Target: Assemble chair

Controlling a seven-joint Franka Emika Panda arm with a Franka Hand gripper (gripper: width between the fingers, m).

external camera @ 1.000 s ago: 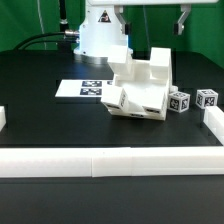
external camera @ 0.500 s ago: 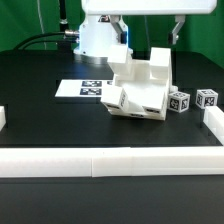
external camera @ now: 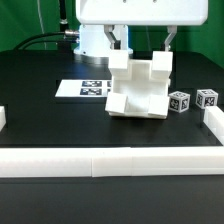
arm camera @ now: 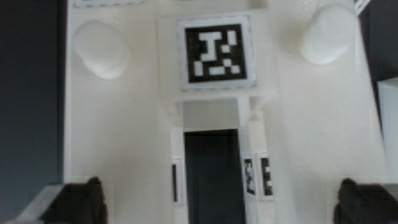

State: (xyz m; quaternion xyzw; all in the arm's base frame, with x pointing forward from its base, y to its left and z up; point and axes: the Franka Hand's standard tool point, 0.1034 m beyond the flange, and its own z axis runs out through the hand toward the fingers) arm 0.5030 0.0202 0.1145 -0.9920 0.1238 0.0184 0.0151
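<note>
While the end effector point(external camera: 142, 42) hangs with fingers apart just above the part-built chair point(external camera: 140, 88), midway between the counter's point(external camera: 40, 120) near and far edges, it should descend centred before closing.

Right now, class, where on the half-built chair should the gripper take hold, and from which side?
Probably at the middle of the chair, between the flat outer side walls, from straight above: they stand upright and parallel, and the open gripper hangs over them.
</note>
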